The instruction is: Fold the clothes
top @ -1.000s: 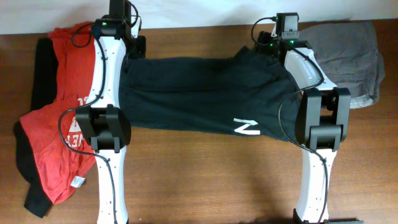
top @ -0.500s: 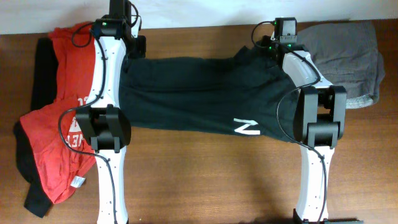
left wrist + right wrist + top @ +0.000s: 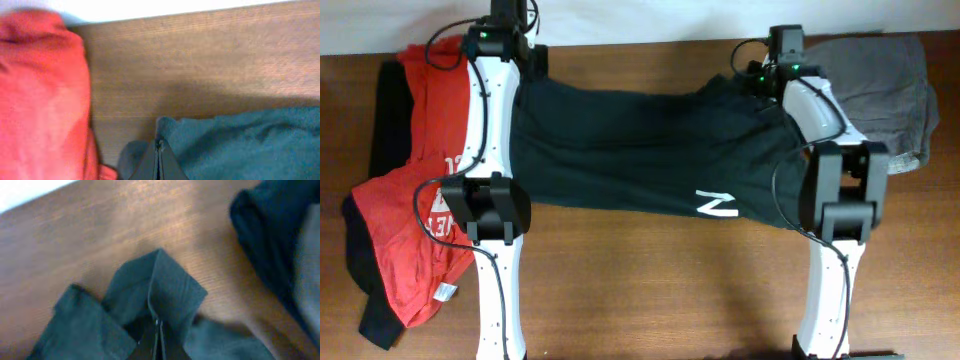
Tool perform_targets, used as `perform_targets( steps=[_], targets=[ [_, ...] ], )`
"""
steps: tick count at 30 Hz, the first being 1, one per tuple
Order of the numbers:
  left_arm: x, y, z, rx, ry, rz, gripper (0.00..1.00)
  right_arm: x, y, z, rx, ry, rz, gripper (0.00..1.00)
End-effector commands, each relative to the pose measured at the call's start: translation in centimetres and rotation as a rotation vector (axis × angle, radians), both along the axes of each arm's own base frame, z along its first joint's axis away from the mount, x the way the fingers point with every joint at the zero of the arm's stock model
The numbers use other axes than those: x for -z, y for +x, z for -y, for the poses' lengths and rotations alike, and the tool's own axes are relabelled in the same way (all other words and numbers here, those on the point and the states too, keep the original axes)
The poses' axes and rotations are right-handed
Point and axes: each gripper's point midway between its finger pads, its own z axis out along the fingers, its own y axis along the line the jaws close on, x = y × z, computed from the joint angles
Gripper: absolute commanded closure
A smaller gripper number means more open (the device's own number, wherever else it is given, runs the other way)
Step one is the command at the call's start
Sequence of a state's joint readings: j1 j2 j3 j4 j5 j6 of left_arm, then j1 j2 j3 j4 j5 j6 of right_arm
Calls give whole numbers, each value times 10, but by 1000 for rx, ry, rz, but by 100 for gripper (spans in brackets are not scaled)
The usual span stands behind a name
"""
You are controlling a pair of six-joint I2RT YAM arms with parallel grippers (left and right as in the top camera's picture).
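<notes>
A large black T-shirt (image 3: pixel 640 150) with a white "N" (image 3: pixel 717 204) lies stretched across the table between my two arms. My left gripper (image 3: pixel 528 78) is shut on its far left corner. In the left wrist view the fingers (image 3: pixel 159 152) pinch the dark fabric (image 3: pixel 240 140). My right gripper (image 3: pixel 748 82) is shut on the shirt's far right edge. The right wrist view shows a fold of cloth (image 3: pixel 165 285) standing up out of the closed jaws (image 3: pixel 158 327). A red T-shirt (image 3: pixel 405 250) with white print lies crumpled at the left, under the left arm.
A grey garment (image 3: pixel 880 80) lies at the back right, behind the right arm. Another black cloth (image 3: pixel 365 270) sticks out from beneath the red T-shirt (image 3: pixel 40 90). The table's far edge and a white wall (image 3: pixel 150 7) are just beyond both grippers.
My right gripper has closed on the black T-shirt's far right edge and shifted slightly toward the near edge. The left gripper, still shut on its corner, has moved a little toward the far edge.
</notes>
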State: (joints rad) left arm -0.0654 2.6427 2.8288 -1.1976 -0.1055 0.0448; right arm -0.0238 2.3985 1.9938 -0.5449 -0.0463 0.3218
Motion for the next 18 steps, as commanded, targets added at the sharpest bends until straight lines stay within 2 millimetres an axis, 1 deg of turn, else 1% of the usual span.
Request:
perform_targets(
  steps=[1, 3, 4, 6, 9, 10, 11, 13, 14, 15, 18],
  targets=[
    [-46, 4, -9, -24, 32, 105, 99, -94, 1, 5, -23, 64, 139, 96],
    [-58, 1, -12, -33, 43, 121, 99, -111, -9, 9, -28, 86, 136, 96],
    [-61, -3, -12, -34, 45, 118, 99, -121, -17, 12, -33, 100, 129, 96],
    [-62, -9, -13, -33, 46, 97, 99, -131, -28, 15, -36, 112, 114, 96],
    [-55, -21, -13, -32, 51, 42, 99, -145, -51, 21, -35, 114, 69, 96],
    [-52, -25, -14, -31, 52, 20, 99, -147, -59, 22, -30, 117, 52, 96],
    [-48, -32, -14, -30, 55, -14, 99, -150, -71, 23, -35, 119, 20, 96],
    [-42, -42, -16, -33, 65, -58, 99, -150, -88, 20, -47, 126, -35, 96],
    [-41, -46, -18, -38, 78, -79, 99, -149, -96, 18, -52, 127, -61, 96],
    [-38, -53, -23, -50, 104, -109, 99, -147, -109, 17, -66, 124, -108, 96],
    [-33, -70, -33, -69, 155, -181, 99, -141, -136, 14, -63, 137, -212, 96]
  ],
)
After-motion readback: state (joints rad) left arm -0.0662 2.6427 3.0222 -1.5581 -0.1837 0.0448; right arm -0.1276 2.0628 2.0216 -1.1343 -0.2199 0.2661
